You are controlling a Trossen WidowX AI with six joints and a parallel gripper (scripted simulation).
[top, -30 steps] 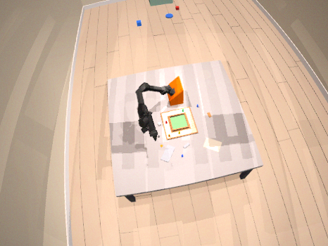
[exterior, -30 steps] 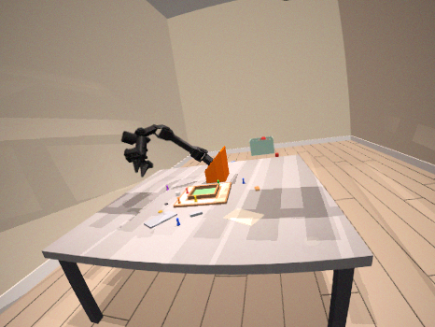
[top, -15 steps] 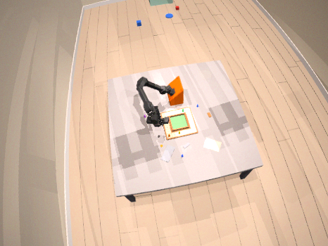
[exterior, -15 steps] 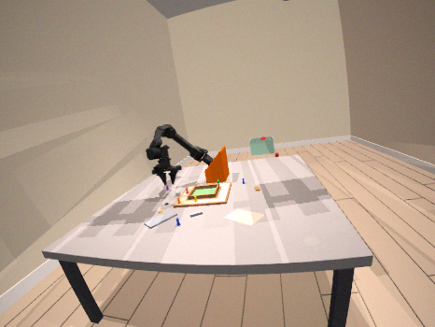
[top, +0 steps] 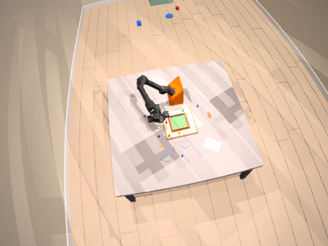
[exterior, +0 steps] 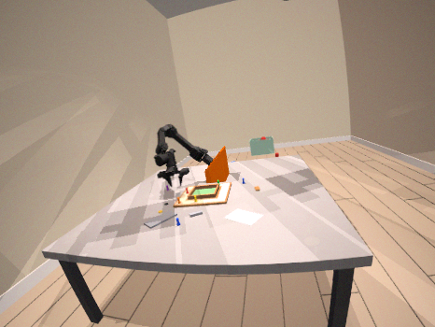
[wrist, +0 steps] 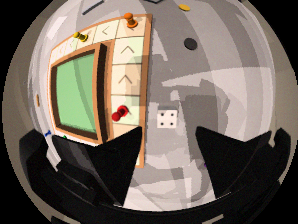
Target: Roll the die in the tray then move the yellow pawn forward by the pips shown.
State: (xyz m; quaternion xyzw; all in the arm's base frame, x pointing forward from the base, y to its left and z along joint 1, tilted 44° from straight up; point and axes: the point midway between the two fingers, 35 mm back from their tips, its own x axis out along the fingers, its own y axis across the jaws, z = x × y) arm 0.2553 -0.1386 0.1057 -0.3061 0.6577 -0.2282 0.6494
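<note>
A white die (wrist: 167, 118) lies on the table beside the board, four pips on top; I cannot make it out in the top and exterior views. My gripper (wrist: 169, 131) (exterior: 175, 183) is open and empty above the table, pointing down, with the die in view between and just beyond the fingertips. The yellow pawn (top: 179, 133) (exterior: 195, 199) (wrist: 80, 37) stands on the arrowed track of the board (wrist: 127, 72), two squares past the corner with the orange pawn (wrist: 130, 20). The tray (wrist: 103, 90) with a green floor sits in the board's middle.
A red pawn (wrist: 120, 113) (exterior: 187, 191) stands on the board side nearest the die. A green pawn (top: 183, 110) is on the far side. An orange wedge-shaped block (top: 179, 92) stands behind the board. A black disc (wrist: 190, 44) and grey slab (top: 167, 154) lie on the table.
</note>
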